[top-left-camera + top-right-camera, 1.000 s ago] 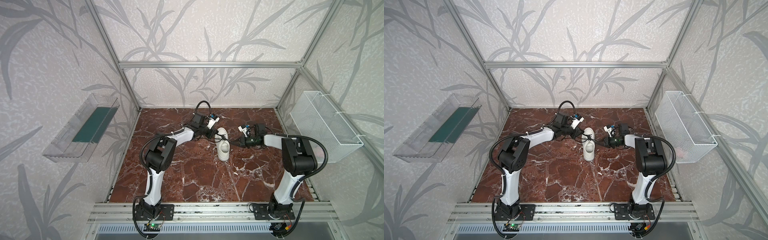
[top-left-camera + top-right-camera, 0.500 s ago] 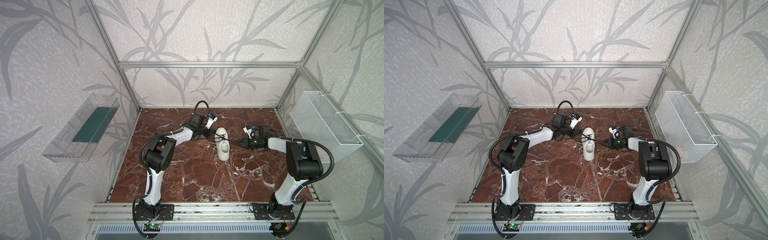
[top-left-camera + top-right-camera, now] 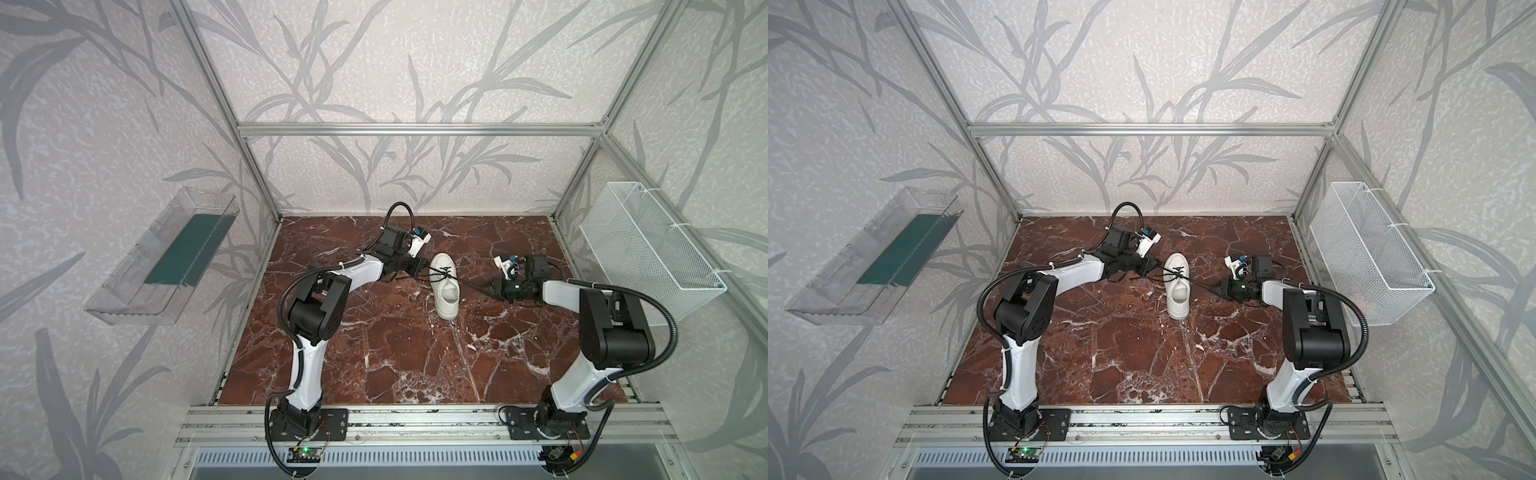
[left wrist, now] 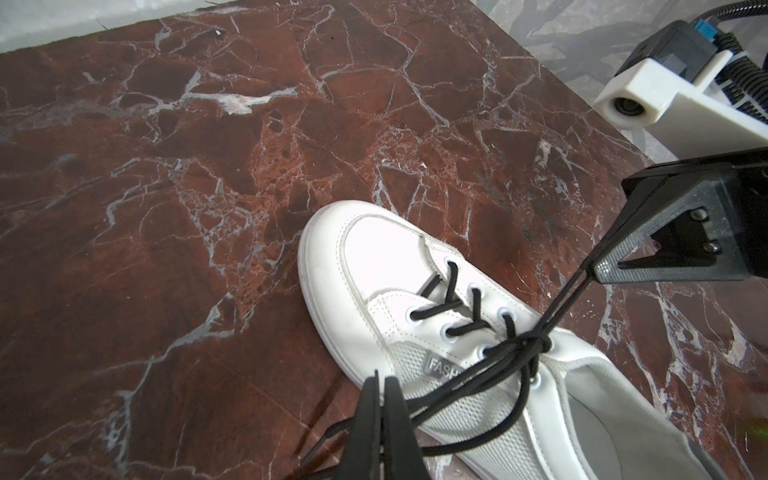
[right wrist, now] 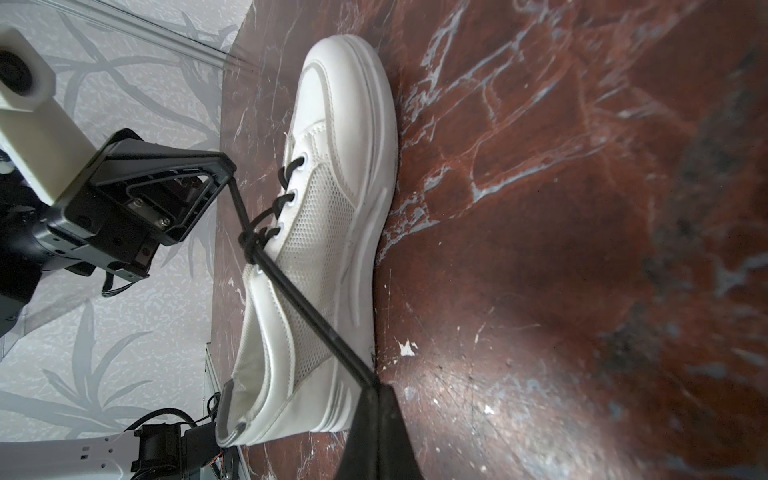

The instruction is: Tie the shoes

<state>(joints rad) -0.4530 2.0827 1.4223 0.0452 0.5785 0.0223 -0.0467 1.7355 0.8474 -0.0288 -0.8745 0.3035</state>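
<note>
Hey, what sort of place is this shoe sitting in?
Likely a robot lab test cell, not a home: an aluminium frame boxes in the workspace, two robot arms are bolted to a front rail, and a white sneaker sits on a marble-look board.

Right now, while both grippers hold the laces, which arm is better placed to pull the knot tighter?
Probably left. The left gripper grips its lace close beside the shoe, with much table behind it; the right gripper stands farther out, nearer the table's edge.
</note>
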